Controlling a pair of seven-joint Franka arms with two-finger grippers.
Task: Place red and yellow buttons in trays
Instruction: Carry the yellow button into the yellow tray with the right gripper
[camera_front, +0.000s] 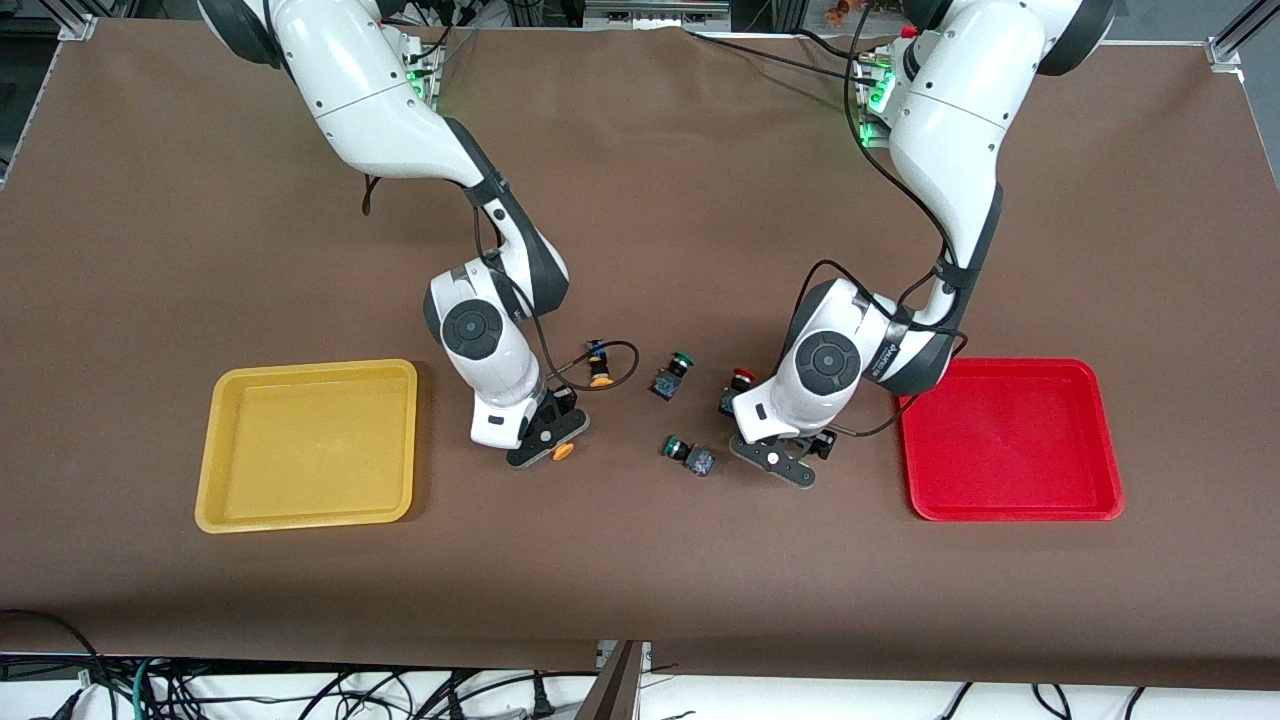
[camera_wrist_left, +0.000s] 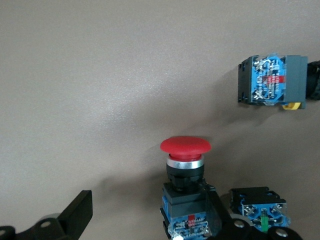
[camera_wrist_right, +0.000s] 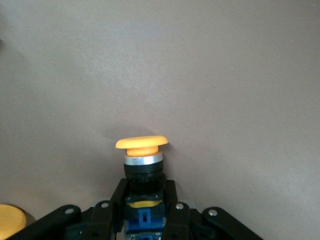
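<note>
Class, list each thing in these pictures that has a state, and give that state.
right gripper: shut on held yellow button.
left gripper: open, near red button beside one finger.
loose yellow button: lying on table.
loose red button: on table.
yellow tray: no buttons inside.
red tray: no buttons inside.
green buttons: lying on table.

Red-capped button (camera_wrist_left: 185, 186) beside left gripper (camera_wrist_left: 145, 220)
</note>
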